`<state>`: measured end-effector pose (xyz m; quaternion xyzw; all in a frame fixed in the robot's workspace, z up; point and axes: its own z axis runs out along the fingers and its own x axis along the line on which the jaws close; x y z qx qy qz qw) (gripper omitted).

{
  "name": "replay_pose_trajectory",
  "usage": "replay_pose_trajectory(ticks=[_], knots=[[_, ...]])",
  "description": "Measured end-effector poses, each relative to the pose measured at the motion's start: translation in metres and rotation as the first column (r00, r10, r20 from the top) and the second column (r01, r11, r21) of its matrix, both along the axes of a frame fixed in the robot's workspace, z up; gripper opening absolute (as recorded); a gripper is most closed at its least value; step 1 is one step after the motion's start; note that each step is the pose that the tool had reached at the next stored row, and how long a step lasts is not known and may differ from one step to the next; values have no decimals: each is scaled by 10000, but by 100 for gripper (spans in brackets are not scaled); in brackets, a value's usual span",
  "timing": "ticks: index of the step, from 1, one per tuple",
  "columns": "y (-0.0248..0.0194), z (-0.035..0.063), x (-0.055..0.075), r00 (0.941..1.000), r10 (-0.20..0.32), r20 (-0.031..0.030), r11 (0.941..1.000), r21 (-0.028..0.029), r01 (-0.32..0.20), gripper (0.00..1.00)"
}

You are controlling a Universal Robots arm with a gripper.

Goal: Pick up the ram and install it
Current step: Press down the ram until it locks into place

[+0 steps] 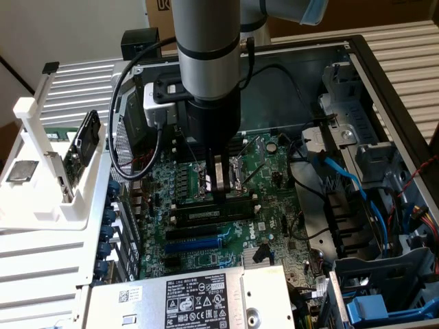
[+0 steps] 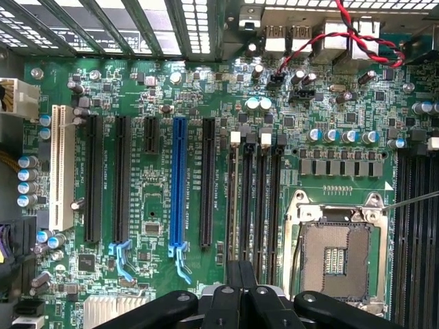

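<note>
My gripper point(image 1: 221, 179) is hanging with its fingers point(image 2: 241, 291) pressed together, holding nothing, the tips pushing down on the ram point(image 1: 214, 212), which is standing on edge in a slot on the motherboard point(image 1: 271, 168) just near of the open processor socket point(image 2: 337, 257). Nearer me, the power supply point(image 1: 199, 298) is showing its label. The computer case point(image 1: 384, 89) is lying open around the board; at the exterior view's left a white stand point(image 1: 48, 171) is holding parts.

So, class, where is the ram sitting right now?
In the exterior view, the ram stands in a motherboard slot directly beneath the shut gripper. It sits between the processor socket and the blue expansion slot.
</note>
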<state>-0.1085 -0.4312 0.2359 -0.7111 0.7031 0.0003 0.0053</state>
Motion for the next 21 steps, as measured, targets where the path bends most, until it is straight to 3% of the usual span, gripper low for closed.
replay_pose_trajectory(ticks=[4, 21], knots=[[17, -15, -1, 10000, -1, 1, 10000, 3, 1, 10], [7, -54, -4, 10000, 0, 1, 10000, 2, 0, 10]])
